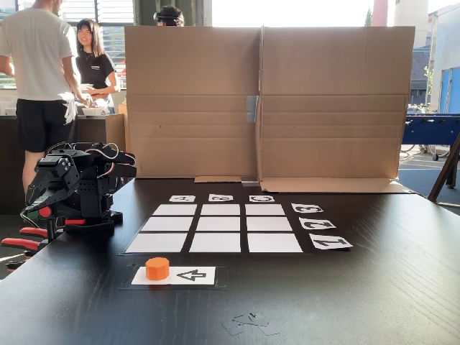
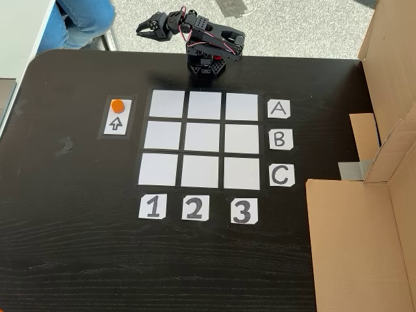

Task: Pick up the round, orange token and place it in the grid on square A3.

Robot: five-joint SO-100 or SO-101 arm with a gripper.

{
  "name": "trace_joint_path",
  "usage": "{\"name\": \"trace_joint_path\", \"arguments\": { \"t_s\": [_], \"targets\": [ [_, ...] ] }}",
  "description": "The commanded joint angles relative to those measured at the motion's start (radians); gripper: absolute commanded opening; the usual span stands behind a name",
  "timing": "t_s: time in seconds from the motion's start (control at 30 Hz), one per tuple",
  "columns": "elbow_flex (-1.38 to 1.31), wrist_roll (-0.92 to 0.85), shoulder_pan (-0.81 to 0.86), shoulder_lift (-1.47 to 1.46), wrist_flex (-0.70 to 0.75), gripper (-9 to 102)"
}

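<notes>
So in the low fixed view my claw (image 1: 43, 176) is folded back over its base and I cannot tell its opening; the token (image 1: 157, 268) sits well apart from it, nearer the camera, on the arrow card (image 1: 188, 275).

From above, the claw (image 2: 148, 27) looks partly open, off the table edge (image 2: 39, 71), the token (image 2: 117, 105) below it, beside the grid (image 2: 203, 139). Square A3 (image 2: 242, 106) is free. The token seems light, stiff and smooth, so I would pinch its round sides.

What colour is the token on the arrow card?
Bright orange; the token shows best in the low fixed view, on the white arrow card.
</notes>
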Motion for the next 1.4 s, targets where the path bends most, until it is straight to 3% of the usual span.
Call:
{"name": "trace_joint_path", "arguments": {
  "t_s": [0.0,0.27,0.43,0.77,1.13,1.27,1.37],
  "targets": [
    [0.002,0.003,0.025,0.006,-0.017,-1],
    [0.0,0.0,0.014,0.005,-0.017,0],
    [-0.054,-0.006,0.0,-0.103,-0.017,9],
    [-0.512,-0.009,-0.087,-0.561,0.129,12],
    [-1.088,-0.097,-0.212,-1.104,0.483,35],
    [-1.316,-0.155,-0.227,-1.29,0.637,53],
    [-1.47,-0.175,-0.242,-1.391,0.696,60]
  ]
}}
